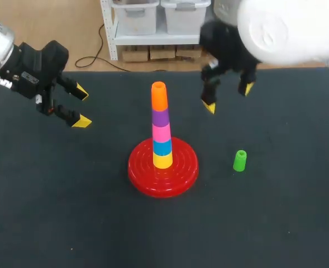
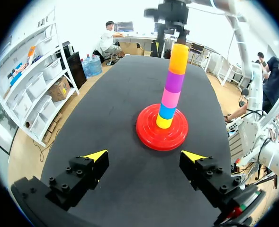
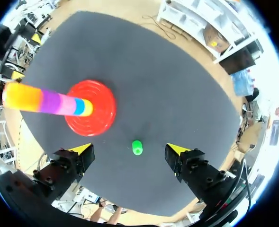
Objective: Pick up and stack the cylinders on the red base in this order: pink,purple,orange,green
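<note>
Your right end effector (image 1: 228, 97) is wide open, green cylinder (image 3: 137, 147) below and between its fingers: drop straight, keep it centred, squeeze gently, then cap the orange cylinder (image 1: 159, 96).

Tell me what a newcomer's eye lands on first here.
The bright stack of cylinders, yellow, blue, pink, purple and orange from the bottom up, stands upright on the red base in the middle of the black table. A lone green cylinder stands to the base's right, apart from it. The left gripper and right gripper hang open on either side of the stack, holding nothing.
</note>
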